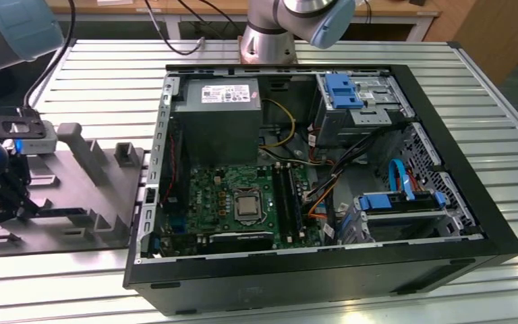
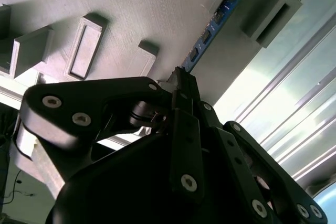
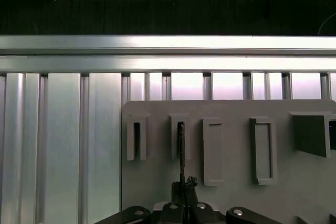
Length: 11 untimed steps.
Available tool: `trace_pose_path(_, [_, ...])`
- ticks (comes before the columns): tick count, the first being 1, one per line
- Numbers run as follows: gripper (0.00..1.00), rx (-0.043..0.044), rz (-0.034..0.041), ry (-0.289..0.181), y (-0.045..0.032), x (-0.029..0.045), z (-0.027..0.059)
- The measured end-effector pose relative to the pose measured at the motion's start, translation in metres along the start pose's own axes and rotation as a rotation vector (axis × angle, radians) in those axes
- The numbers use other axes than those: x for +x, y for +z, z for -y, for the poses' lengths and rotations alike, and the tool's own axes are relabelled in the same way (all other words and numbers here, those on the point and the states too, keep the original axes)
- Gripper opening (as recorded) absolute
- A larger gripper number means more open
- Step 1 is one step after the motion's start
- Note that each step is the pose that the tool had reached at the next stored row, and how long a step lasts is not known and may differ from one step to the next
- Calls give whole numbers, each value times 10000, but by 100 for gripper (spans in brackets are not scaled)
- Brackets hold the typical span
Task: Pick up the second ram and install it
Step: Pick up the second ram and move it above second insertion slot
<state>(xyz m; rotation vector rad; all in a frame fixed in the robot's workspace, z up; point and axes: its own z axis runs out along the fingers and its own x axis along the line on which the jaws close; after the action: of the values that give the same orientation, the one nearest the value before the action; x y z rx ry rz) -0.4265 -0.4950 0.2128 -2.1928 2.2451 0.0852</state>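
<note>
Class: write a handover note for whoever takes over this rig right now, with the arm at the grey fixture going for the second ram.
Gripper: shut on the middle of the second ram.
Second ram: standing on edge in the slotted posts of the grey fixture, which lies on the table at the exterior view's left of the open computer case.
Done: the grasp.
Left: the lift out of the fixture and the install in the motherboard slots.
</note>
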Motion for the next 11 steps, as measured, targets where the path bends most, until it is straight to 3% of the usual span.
trace_pose_path(11, [11, -1, 0, 0, -114, -7, -4])
